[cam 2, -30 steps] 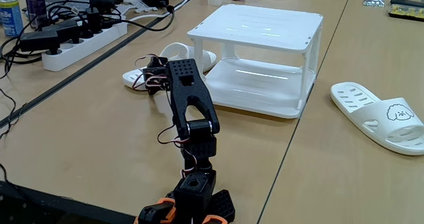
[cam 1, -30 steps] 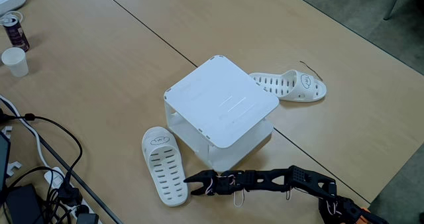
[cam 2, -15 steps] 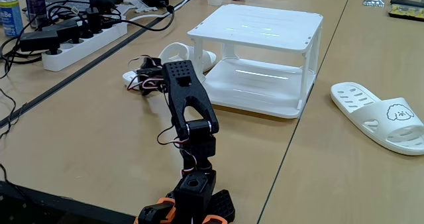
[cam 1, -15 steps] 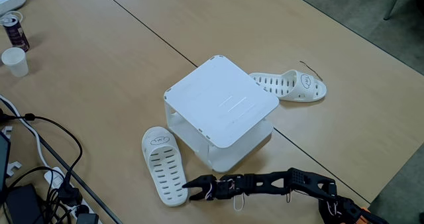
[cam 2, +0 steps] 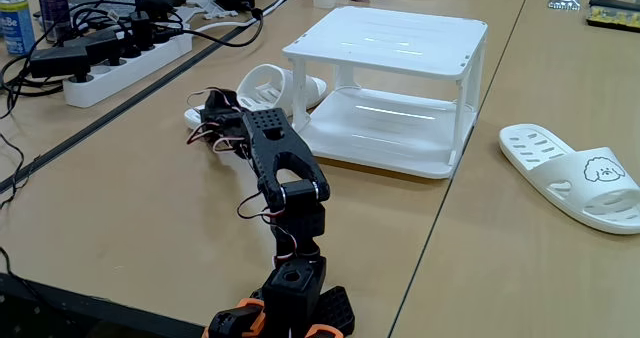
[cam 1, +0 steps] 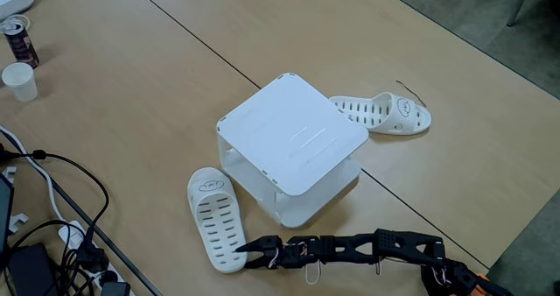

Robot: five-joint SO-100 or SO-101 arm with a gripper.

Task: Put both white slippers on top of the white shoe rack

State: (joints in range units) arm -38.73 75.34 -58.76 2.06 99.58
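Note:
The white shoe rack (cam 1: 291, 135) stands mid-table, its flat top bare; in the other fixed view its top (cam 2: 391, 40) sits above a lower shelf. One white slipper (cam 1: 215, 218) lies sole-up-slotted beside the rack's left corner. My gripper (cam 1: 244, 253) reaches in low from the lower right, open, with its fingertips at this slipper's heel rim. From the other fixed view, the gripper (cam 2: 207, 115) covers that heel, and the slipper's strap (cam 2: 268, 83) shows behind it. The second white slipper (cam 1: 386, 113) lies on the rack's far right side, its face drawing visible (cam 2: 598, 168).
A power strip (cam 2: 118, 62) with several cables runs along the table's left side. A can (cam 1: 19, 40) and a paper cup (cam 1: 19, 81) stand far left. A dark seam (cam 1: 175, 29) crosses the table. The table edge falls away at lower right (cam 1: 525, 235).
The arm has stretched further left; the gripper was already at the slipper's heel rim and edged a little further in. Rack and second slipper have not moved.

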